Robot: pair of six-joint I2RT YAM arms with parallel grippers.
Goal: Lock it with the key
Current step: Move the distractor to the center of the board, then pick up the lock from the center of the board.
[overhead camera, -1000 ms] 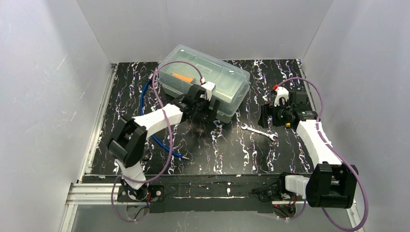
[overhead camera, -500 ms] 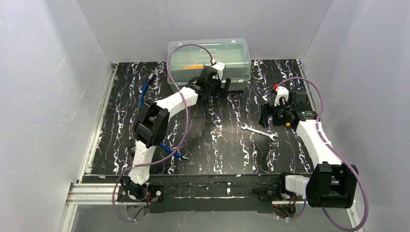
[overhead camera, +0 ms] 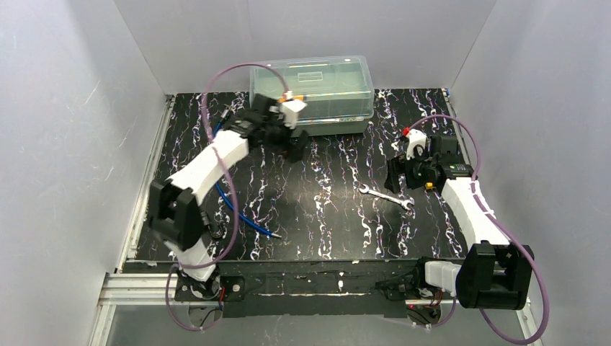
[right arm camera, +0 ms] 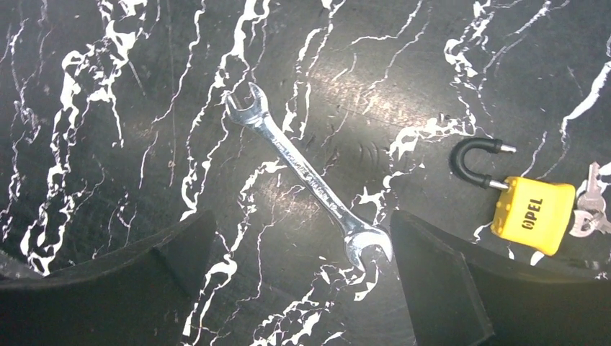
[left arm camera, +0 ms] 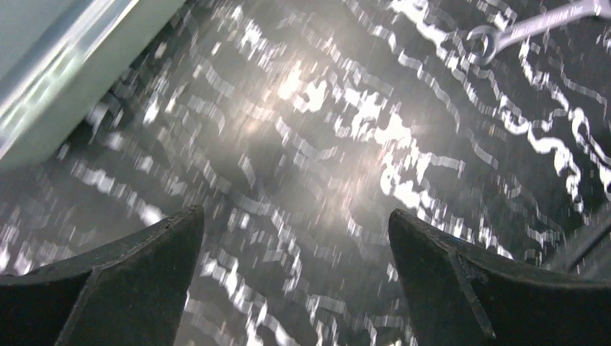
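"While both arms hang over the black, white-veined table, where is the small silvery metal key?"

"It's lying on the table by the right arm, tight against the end of the little yellow padlock, the end opposite its black shackle. I can't tell whether it's in the keyhole. One end of the shackle stands free of the body."

"And the right fingers?"

"They're spread wide and holding nothing. They sit over the long silver open-ended wrench, which lies flat on the table. The padlock and key are just beside one finger."

"The left fingers?"

"Wide apart too, and empty. They're above bare table near the front of the clear lidded plastic box at the far edge, well apart from the key."
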